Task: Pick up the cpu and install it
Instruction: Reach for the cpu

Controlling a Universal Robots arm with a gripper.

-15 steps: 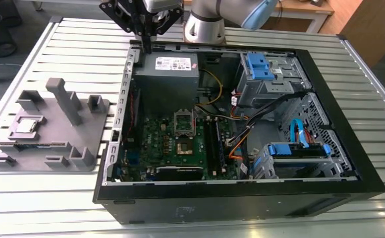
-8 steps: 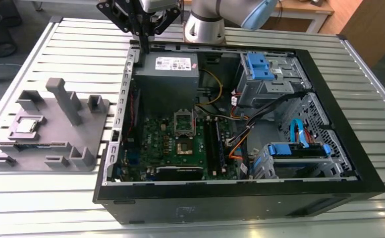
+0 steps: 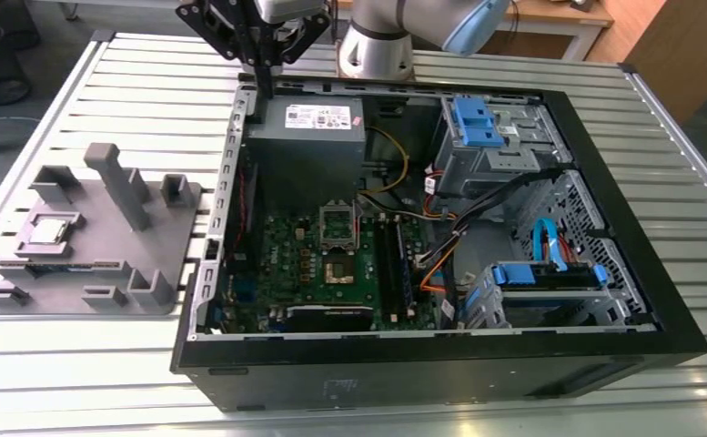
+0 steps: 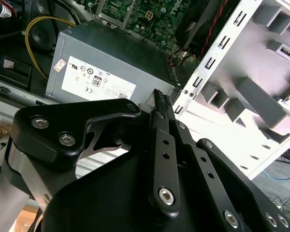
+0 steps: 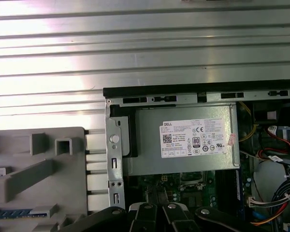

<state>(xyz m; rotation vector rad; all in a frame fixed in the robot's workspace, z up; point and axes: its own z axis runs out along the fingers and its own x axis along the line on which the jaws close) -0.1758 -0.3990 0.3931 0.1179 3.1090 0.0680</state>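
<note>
As it hangs closed, the claw (image 3: 255, 111) points down — over the case (image 3: 450, 375).

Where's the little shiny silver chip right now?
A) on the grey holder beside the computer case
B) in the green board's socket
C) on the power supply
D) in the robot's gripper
A: in the exterior view the cpu lies on the grey holder, outside the computer case, away from the gripper.

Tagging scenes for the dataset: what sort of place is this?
Probably a robotics lab or workshop: an open desktop PC case sits on a slotted aluminium table, a grey fixture tray holding the cpu beside it, a robot arm behind.
</note>
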